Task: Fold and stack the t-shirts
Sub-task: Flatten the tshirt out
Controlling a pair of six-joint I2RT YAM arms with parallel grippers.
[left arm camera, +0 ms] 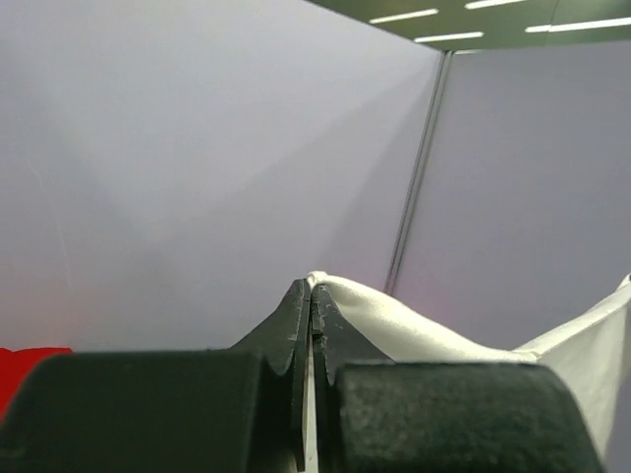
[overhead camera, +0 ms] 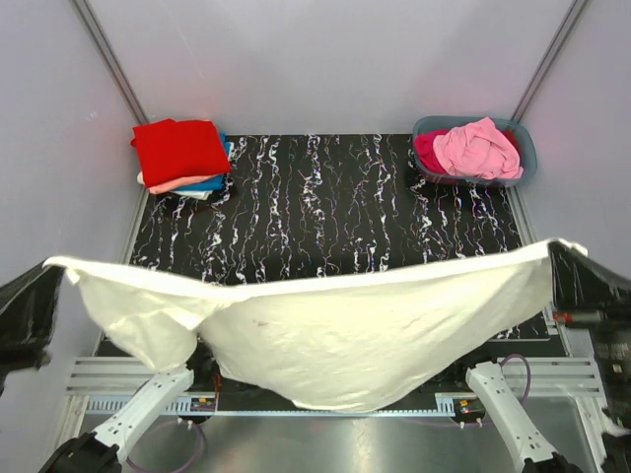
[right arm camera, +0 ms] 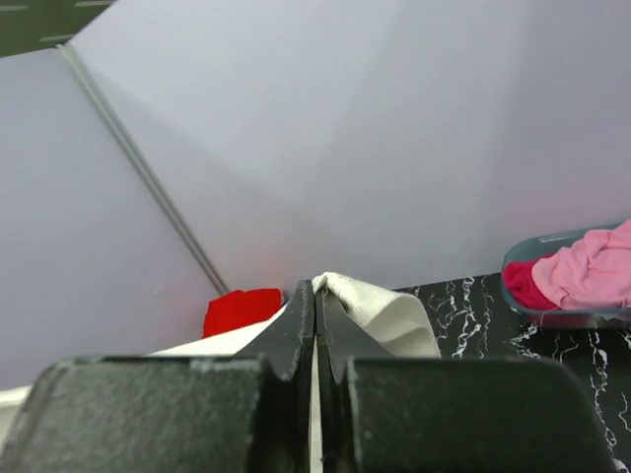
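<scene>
A large cream t-shirt (overhead camera: 345, 330) hangs stretched in the air across the near side of the table, held up by both arms. My left gripper (overhead camera: 49, 268) is shut on its left corner, and cream cloth (left arm camera: 414, 325) shows pinched between the black fingers (left arm camera: 296, 325). My right gripper (overhead camera: 560, 246) is shut on the right corner, with cream cloth (right arm camera: 380, 310) bunched at the fingertips (right arm camera: 301, 325). A stack of folded t-shirts (overhead camera: 182, 153), red on top over salmon and blue, lies at the far left. A pink t-shirt (overhead camera: 478, 148) and a magenta one (overhead camera: 430, 150) lie in the tub.
A grey-blue plastic tub (overhead camera: 523, 148) stands at the far right corner of the black marbled table (overhead camera: 325, 197). White walls close in the sides and back. The arm bases (overhead camera: 148, 419) sit at the near edge under the hanging cloth.
</scene>
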